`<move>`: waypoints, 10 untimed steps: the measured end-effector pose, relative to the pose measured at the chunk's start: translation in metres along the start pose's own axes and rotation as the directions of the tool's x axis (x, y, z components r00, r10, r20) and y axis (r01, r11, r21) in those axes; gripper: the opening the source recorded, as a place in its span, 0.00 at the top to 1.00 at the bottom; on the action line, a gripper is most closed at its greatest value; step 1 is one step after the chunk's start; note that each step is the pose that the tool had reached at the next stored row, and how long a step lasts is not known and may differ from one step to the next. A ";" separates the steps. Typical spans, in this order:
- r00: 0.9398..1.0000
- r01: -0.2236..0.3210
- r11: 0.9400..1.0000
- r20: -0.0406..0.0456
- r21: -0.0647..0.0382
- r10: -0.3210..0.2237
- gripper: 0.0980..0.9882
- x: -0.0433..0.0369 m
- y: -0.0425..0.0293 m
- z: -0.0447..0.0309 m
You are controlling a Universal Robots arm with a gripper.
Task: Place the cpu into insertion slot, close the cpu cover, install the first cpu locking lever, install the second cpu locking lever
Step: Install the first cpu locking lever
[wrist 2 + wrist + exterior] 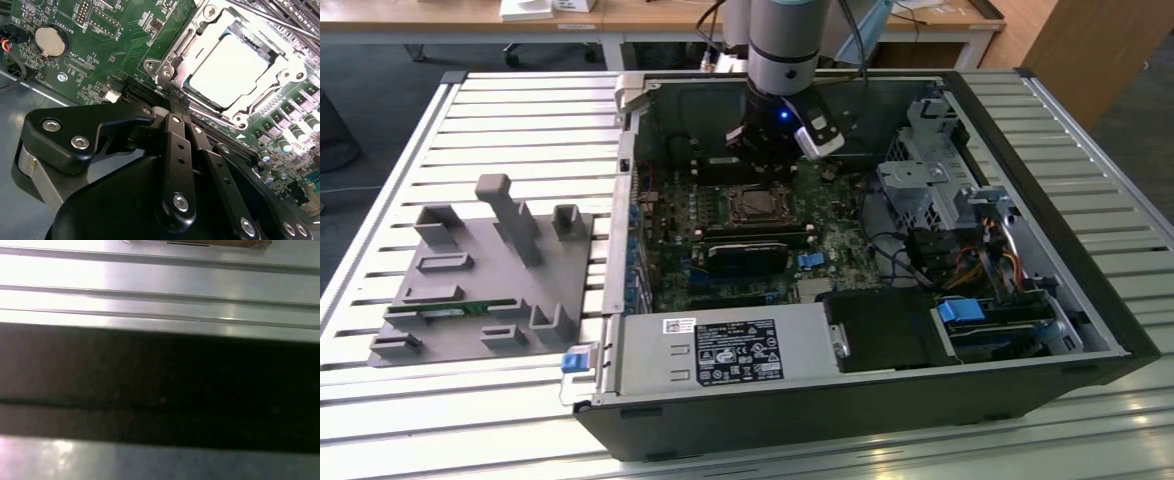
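Observation:
In the second wrist view the cpu (pixel 227 67) lies flat in its socket, its silver top showing through the window of the cpu cover (pixel 172 50), which lies down over it. My gripper (pixel 172 102) is shut, its black fingers (pixel 175 145) meeting just beside the cover's near corner, with nothing visible between them. Thin metal rods (pixel 280 22) run along the far side of the socket. In the exterior view the insertion slot (pixel 753 205) sits mid-board inside the open computer case, and my gripper (pixel 769 160) hangs just behind it.
A black card (pixel 747 250) stands in front of the socket. The power supply (pixel 720 350) and drive cage (pixel 921 190) bound the green board (pixel 125 35). A coin battery (pixel 50 40) sits near the fingers. A grey fixture (pixel 487 275) rests on the slatted table (pixel 160 275).

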State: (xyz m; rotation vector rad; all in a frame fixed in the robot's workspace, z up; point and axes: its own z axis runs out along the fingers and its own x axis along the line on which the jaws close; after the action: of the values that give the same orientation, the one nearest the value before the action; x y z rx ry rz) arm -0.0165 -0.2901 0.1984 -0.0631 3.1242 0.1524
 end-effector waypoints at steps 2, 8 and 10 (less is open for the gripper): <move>1.000 0.000 1.000 0.000 0.000 0.000 0.99 0.0000 0.0000 0.0000; 1.000 0.000 1.000 0.000 0.000 0.000 0.99 -0.0001 0.0003 -0.0020; 1.000 0.000 1.000 0.000 0.000 0.000 0.99 -0.0001 0.0002 -0.0024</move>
State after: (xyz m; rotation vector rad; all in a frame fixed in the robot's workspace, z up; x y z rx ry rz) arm -0.0165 -0.2901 0.2008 -0.0630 3.1243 0.1521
